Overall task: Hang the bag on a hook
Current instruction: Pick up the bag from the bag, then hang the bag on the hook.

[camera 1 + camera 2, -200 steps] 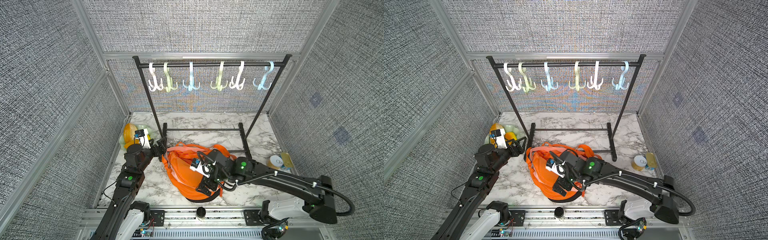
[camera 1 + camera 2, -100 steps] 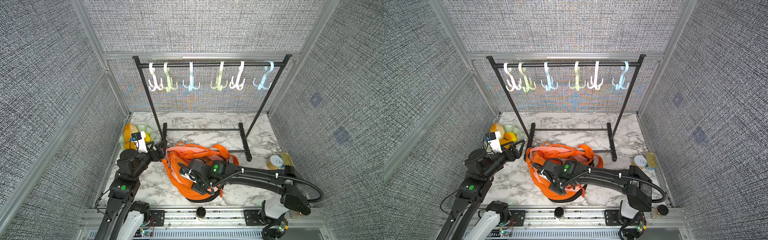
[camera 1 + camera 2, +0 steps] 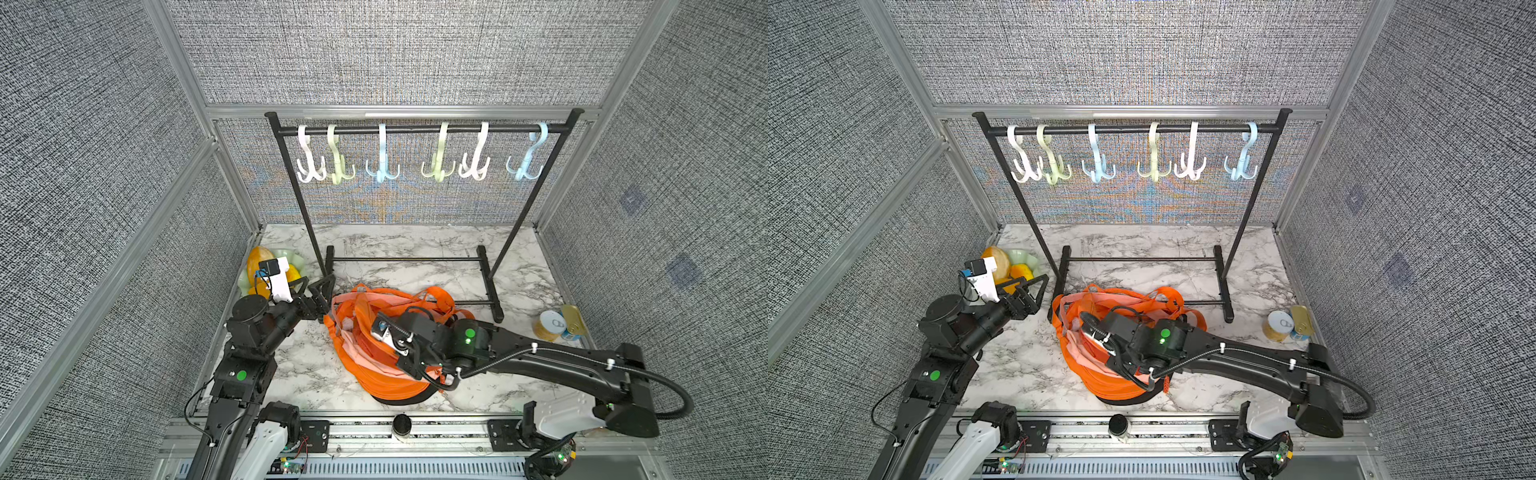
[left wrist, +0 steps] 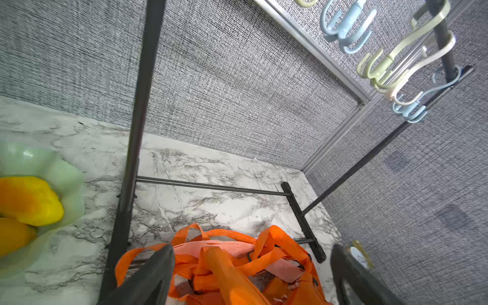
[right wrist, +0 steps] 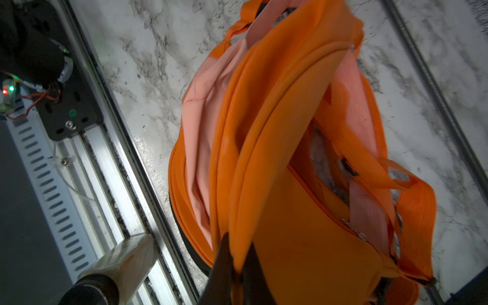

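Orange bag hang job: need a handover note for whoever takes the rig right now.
Right gripper: shut on a fold of the orange fabric bag.
Left gripper: open, at the bag's strap end, holding nothing.
Bag: lies crumpled on the marble tabletop, just in front of the black metal rack.
Hooks: six pastel plastic hooks hang on the rack's top rail, all bare.
Done: a pinch on the bag fabric, nothing more.
Left: probably take a strap loop with the left gripper, lift the bag, slip the loop over a hook, release.
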`<state>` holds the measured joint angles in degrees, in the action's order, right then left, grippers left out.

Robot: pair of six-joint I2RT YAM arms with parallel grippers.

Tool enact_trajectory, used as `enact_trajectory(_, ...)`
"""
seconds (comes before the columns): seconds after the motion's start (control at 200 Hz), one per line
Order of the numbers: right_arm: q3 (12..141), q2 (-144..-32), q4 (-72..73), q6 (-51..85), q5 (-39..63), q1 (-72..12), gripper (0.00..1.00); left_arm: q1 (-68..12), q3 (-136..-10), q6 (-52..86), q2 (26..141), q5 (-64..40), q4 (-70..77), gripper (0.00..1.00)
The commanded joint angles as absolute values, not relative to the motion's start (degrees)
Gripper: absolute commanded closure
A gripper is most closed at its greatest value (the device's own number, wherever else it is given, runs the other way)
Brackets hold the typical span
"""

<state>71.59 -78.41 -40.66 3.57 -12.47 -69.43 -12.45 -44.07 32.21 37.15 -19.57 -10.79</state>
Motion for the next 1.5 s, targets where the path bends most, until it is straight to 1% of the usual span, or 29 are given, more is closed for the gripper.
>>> enact_trajectory(0.0, 70.1, -73.3, -34.5, 6.8, -19.6, -67.4, 1.00, -13.3, -44.8, 35.7, 39.7, -24.4, -5.4, 0.06)
enact_trajectory(0.12, 66.6, -66.7, -28.7, 7.3, -24.4, -65.5, 1.00, -18.5, -46.0, 36.6, 42.9, -22.6, -2.4, 0.05)
enact_trajectory(0.245, 64.5, -61.5, -25.2, 7.3, -27.8, -64.4, 1.00, -27.2, -46.6, 38.5, 47.3, -21.3, 3.5, 0.04)
enact_trajectory(0.38, 63.4, -58.8, -24.2, 7.0, -31.9, -64.2, 1.00, -35.0, -47.2, 41.5, 53.3, -20.5, 10.8, 0.04)
enact_trajectory(0.525, 62.2, -57.3, -23.7, 7.0, -33.1, -64.2, 1.00, -41.7, -50.9, 41.0, 60.0, -18.8, 14.4, 0.04)
enact_trajectory(0.76, 61.4, -56.9, -23.2, 6.9, -34.6, -64.2, 1.00, -46.9, -56.5, 40.3, 68.3, -18.0, 17.2, 0.04)
enact_trajectory(1.051, 59.8, -56.1, -20.7, 5.3, -34.4, -64.2, 1.00, -49.2, -60.0, 40.7, 75.3, -17.1, 17.8, 0.14)
enact_trajectory(1.126, 60.2, -56.4, -20.6, 4.6, -33.9, -64.2, 1.00, -49.5, -60.8, 41.3, 77.0, -17.1, 18.2, 0.21)
enact_trajectory(1.176, 60.5, -56.7, -20.7, 4.4, -33.7, -64.2, 1.00, -49.6, -61.5, 41.4, 77.9, -17.0, 18.1, 0.29)
enact_trajectory(1.216, 60.6, -57.0, -20.7, 4.4, -33.6, -64.2, 1.00, -49.8, -62.1, 41.4, 78.6, -16.7, 17.7, 0.40)
enact_trajectory(1.331, 60.4, -57.3, -21.2, 4.4, -33.5, -64.1, 1.00, -50.2, -64.0, 40.7, 79.4, -14.3, 14.2, 0.82)
enact_trajectory(1.366, 60.5, -57.2, -21.5, 4.5, -33.5, -64.2, 1.00, -50.2, -64.1, 40.1, 79.3, -13.7, 13.3, 0.91)
enact_trajectory(1.416, 60.4, -57.0, -21.9, 4.5, -33.3, -64.2, 1.00, -50.2, -64.2, 39.0, 78.9, -13.3, 12.5, 1.00)
enact_trajectory(1.451, 60.3, -56.7, -22.3, 4.5, -32.7, -64.1, 1.00, -50.2, -64.3, 37.8, 78.7, -13.3, 11.7, 1.00)
enact_trajectory(1.476, 60.2, -56.4, -22.4, 4.5, -32.4, -64.2, 0.95, -50.2, -64.4, 36.8, 78.5, -13.3, 11.2, 1.00)
enact_trajectory(1.496, 60.1, -56.2, -22.5, 4.5, -32.0, -64.2, 0.88, -50.2, -64.4, 35.9, 78.3, -13.3, 10.8, 1.00)
